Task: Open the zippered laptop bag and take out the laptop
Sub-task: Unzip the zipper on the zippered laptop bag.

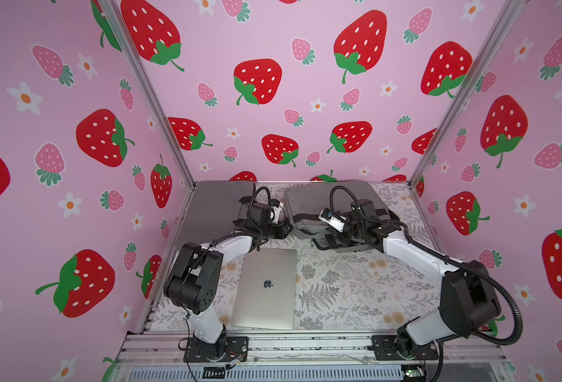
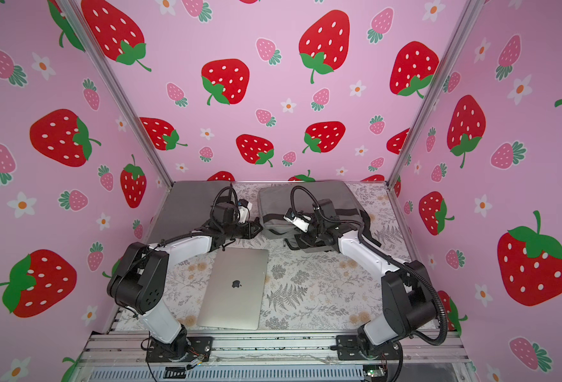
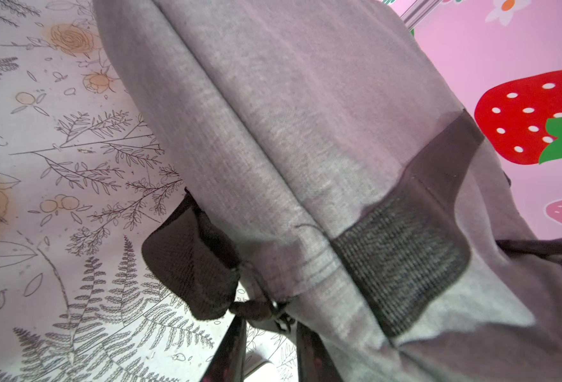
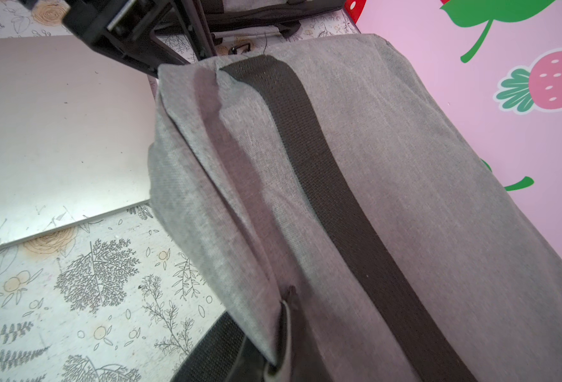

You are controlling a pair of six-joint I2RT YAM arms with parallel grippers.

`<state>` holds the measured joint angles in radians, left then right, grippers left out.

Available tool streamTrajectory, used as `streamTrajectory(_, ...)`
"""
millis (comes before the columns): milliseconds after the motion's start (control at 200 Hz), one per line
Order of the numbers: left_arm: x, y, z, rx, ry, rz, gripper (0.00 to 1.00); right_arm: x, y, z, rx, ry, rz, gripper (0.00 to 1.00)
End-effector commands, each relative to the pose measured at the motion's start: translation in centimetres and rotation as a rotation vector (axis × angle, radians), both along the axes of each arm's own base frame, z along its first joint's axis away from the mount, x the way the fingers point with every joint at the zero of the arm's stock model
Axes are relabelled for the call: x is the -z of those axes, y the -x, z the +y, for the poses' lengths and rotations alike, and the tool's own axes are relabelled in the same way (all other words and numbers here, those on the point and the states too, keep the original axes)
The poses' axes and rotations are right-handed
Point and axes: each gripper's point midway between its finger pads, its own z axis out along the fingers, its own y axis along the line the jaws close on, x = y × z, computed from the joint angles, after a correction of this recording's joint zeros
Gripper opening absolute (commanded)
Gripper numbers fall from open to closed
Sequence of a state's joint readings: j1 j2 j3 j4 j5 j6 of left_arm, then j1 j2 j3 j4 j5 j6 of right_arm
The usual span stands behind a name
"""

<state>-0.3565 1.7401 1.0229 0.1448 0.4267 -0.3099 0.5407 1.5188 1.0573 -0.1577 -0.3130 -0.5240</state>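
The silver laptop [image 1: 266, 291] [image 2: 235, 287] lies closed and flat on the floral table, outside the bag; it also shows in the right wrist view [image 4: 58, 132]. The grey laptop bag [image 1: 319, 201] [image 2: 312, 198] sits at the back centre, with its near edge raised. My left gripper [image 1: 288, 228] [image 3: 271, 324] is at the bag's left corner. Its jaws stand a little apart, and a dark strap loop [image 3: 253, 309] and small buckle lie near the tips. My right gripper [image 1: 324, 241] [image 4: 273, 360] is shut on a fold of the bag's fabric [image 4: 405, 198] beside a black strap [image 4: 322, 182].
A second, darker grey bag [image 1: 216, 205] with black straps lies at the back left, right behind my left arm. Strawberry-print walls close in the table on three sides. An aluminium rail [image 1: 306, 344] runs along the front edge.
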Motion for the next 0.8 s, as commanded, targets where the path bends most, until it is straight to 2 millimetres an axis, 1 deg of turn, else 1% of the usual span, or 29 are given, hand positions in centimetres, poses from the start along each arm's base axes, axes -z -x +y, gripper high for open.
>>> streamTrajectory(0,-1.35,-2.01,0.56,-0.015,-0.036,-0.069,0.28,-5.26,-0.24,0.63,-0.02,-0.11,-0.085,0.0)
streamTrajectory(265,-0.62,-2.47,0.49,0.011,-0.076,-0.061,0.25,-5.22,-0.23,0.79,-0.025,-0.122,-0.072,0.0)
streamTrajectory(400,-0.55,-2.77,0.17,0.029,-0.081,-0.054,0.18,-5.18,-0.24,0.83,-0.023,-0.125,-0.066,0.0)
streamTrajectory(650,-0.44,-2.7,0.49,0.041,-0.121,-0.059,0.07,-5.41,-0.25,0.7,-0.019,-0.129,-0.068,0.0)
streamTrajectory(690,-0.48,-2.69,0.62,0.043,-0.13,-0.062,0.07,-5.44,-0.32,0.67,-0.017,-0.128,-0.07,0.0)
streamTrajectory(705,-0.47,-2.65,0.65,0.044,-0.133,-0.062,0.02,-5.39,-0.32,0.65,-0.017,-0.127,-0.069,0.0)
streamTrajectory(735,-0.65,-2.62,0.7,0.044,-0.137,-0.066,0.0,-5.44,-0.34,0.65,-0.016,-0.127,-0.07,0.0)
streamTrajectory(790,-0.85,-2.5,0.84,0.047,-0.148,-0.072,0.0,-5.45,-0.42,0.57,-0.011,-0.127,-0.071,0.0)
